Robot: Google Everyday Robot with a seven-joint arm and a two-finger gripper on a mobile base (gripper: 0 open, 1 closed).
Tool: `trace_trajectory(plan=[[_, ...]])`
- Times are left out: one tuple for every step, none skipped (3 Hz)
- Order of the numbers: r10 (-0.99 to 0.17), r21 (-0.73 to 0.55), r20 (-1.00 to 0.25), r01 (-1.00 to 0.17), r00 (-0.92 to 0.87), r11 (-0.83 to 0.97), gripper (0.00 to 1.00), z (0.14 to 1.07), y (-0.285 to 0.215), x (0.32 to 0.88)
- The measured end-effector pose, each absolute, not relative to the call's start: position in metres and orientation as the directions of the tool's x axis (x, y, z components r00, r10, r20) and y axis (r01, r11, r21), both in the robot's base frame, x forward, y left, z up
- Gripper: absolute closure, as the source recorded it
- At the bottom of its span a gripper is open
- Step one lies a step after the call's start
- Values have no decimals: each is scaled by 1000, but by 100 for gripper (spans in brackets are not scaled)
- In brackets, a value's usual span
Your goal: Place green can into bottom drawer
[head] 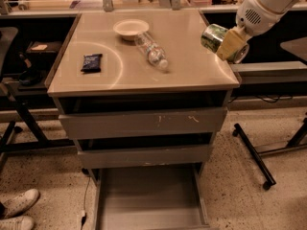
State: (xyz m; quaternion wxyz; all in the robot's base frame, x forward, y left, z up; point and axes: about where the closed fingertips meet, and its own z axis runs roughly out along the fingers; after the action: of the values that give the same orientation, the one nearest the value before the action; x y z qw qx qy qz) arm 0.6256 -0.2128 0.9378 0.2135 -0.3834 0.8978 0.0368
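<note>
My gripper is shut on the green can and holds it lying on its side in the air, above the right edge of the cabinet top. The can is green and white with a silver end facing left. The bottom drawer is pulled out at the foot of the cabinet, a shallow grey tray with nothing in it. It lies well below and to the left of the can. The white arm reaches in from the upper right.
On the cabinet top lie a clear water bottle, a white bowl and a dark snack packet. Two upper drawers stand slightly open. A wheeled stand leg is at the right, shoes at the lower left.
</note>
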Motion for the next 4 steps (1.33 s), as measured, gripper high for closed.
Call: trace_trajectory(plan=[[-666,-92,-392,-693,-635,715,100,931,-212,604],[-643,-86,-361,-662,-676,745,100,921,-204,557],[-647,-1,-282,-674,-708,738,100,876,-186,515],[-654,12,-257,-679,-712,734,100,864,-185,508]])
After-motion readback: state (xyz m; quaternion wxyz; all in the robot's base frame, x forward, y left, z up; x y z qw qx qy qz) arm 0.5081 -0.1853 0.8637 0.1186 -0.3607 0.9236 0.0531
